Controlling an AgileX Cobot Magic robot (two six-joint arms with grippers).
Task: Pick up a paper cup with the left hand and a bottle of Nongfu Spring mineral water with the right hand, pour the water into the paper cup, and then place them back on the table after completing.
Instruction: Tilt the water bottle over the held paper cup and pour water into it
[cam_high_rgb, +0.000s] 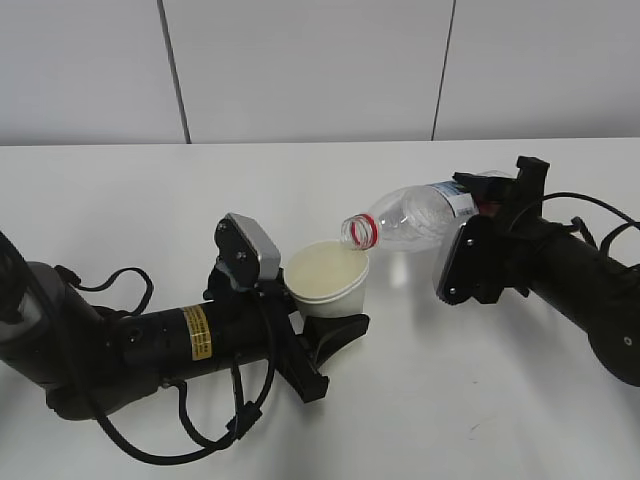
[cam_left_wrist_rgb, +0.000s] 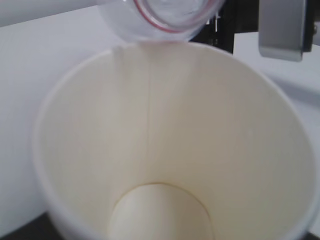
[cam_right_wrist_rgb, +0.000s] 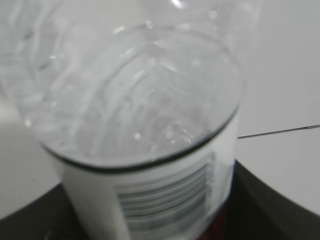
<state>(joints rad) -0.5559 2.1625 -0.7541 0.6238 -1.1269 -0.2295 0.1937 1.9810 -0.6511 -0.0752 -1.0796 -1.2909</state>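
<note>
While the left wrist view is showing the paper cup looking empty inside, the exterior view is showing the left gripper gripping the cup above the tabletop and the right gripper gripping the tipped bottle, its mouth over the cup's rim.

I cannot see the left hand fingertips behind the paper cup; the bottle label print blurs, its base cropped.
</note>
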